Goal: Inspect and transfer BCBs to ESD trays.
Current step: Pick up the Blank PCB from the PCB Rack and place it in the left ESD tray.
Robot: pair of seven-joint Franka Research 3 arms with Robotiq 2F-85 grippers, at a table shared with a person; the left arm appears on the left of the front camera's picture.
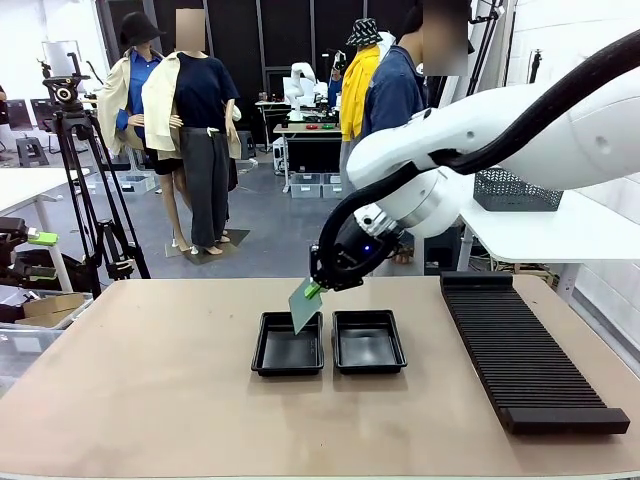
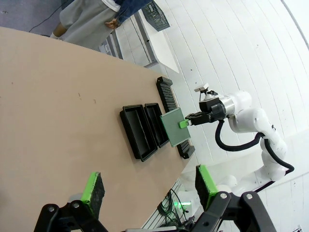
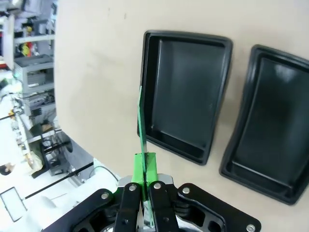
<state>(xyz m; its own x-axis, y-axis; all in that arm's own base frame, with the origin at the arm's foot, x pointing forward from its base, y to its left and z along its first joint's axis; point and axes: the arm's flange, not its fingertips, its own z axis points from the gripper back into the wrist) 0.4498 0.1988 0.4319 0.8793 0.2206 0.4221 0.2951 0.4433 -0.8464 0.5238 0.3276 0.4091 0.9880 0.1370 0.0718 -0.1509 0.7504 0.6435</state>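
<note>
The right tool point(image 1: 316, 289) pinches one edge of a BCB point(image 1: 303, 308), tilted in the air above the left ESD tray point(image 1: 287, 371), clear of its far rim. The right wrist view shows the BCB edge-on. The left wrist view shows its flat face and the left tool point(image 2: 149, 186) spread wide. The second ESD tray point(image 1: 370, 368) sits just beside, a ribbed rack point(image 1: 520, 350) well apart on the tabletop point(image 1: 150, 380).

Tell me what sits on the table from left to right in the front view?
Left ESD tray → right ESD tray → long black ribbed rack. The BCB pinched in the right end effector hangs over the left tray, so it gets no place in the line.
</note>
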